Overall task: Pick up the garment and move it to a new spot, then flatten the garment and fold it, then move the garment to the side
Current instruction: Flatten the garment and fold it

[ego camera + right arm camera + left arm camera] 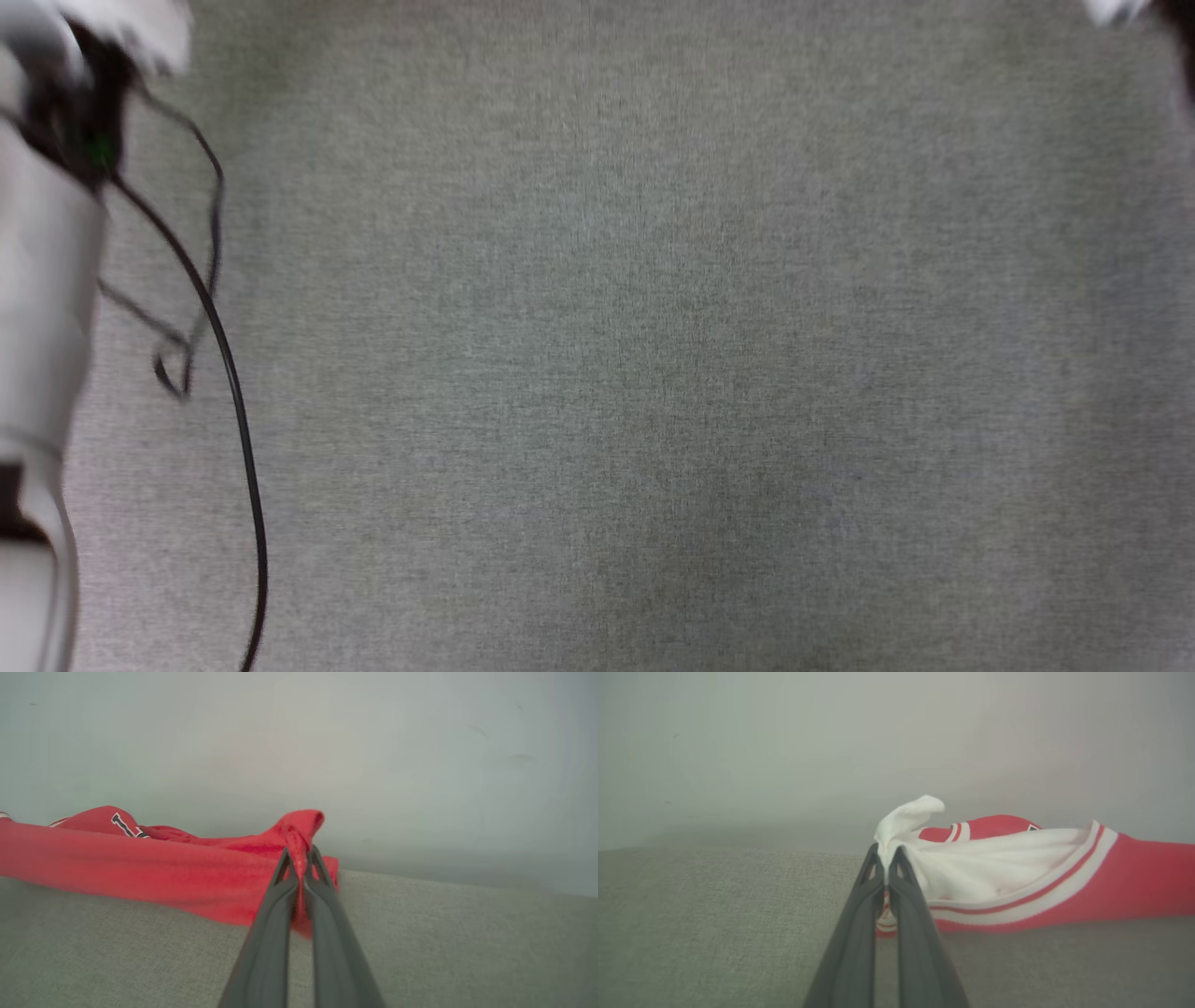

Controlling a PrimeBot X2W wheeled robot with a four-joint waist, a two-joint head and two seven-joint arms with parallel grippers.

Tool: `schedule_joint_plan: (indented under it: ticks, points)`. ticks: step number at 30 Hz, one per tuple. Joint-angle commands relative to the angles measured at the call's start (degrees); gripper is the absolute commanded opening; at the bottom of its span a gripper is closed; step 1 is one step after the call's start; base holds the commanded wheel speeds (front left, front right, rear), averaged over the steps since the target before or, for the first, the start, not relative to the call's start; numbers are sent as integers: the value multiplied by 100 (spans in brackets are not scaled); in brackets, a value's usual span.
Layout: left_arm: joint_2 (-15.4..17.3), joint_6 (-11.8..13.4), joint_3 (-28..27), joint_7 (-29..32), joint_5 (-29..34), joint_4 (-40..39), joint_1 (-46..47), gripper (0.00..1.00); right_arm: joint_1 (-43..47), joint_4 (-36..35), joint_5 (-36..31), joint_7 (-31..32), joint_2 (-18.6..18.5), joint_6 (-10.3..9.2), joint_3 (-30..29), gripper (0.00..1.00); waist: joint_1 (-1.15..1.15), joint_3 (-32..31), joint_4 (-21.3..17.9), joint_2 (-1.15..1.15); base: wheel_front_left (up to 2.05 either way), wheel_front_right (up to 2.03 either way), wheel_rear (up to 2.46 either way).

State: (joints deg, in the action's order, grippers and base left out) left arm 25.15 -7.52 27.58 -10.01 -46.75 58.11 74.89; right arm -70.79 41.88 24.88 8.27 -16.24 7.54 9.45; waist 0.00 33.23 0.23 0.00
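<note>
In the left wrist view the red garment (1134,882) with a white sleeve and red-white striped trim stretches rightward over the grey cloth surface. My left gripper (887,851) is shut on a bunch of its white sleeve fabric. The right wrist view has the garment (140,868) running off to the left, black white-outlined lettering showing on a raised fold. There my right gripper (299,854) is shut on a pinched red corner. In the head view my pale left forearm (42,280) stands at the left edge; the garment is out of that view.
Grey woven cloth (653,373) covers the work surface. A black cable (233,401) loops beside my left forearm. A plain pale wall (784,742) rises behind the surface's far edge.
</note>
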Motion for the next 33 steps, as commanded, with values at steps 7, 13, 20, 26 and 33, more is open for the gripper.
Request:
schedule_joint_plan:
  ticks: [7, 13, 20, 26, 33]
  points:
    - [319, 11, 190, -143, -516, -709, -1804, 0, 1713, -401, 481, -362, -168, -11, 283, 0, 0, -811, -13, 0, 0, 0, 0]
    - [563, 74, 140, -207, -781, -1146, -3056, 0, 2824, -728, 690, -339, -305, -12, 292, 0, 0, -1365, -50, 0, 0, 0, 0]
    - [781, 559, 81, -291, -920, -1942, -4440, 0, 4075, -1222, 714, -253, -432, -19, 24, 0, 0, -2071, -57, 0, 0, 0, 0]
    - [955, 1189, -58, -201, -1195, -2989, -5674, 0, 5229, -1837, 645, 40, -395, -20, -331, 0, 0, -2582, -49, 0, 0, 0, 0]
    - [1242, 1914, -147, -29, -1440, -4246, -7005, 0, 6568, -2722, 389, 410, -112, -27, -898, 0, 0, -2995, -28, 0, 0, 0, 0]
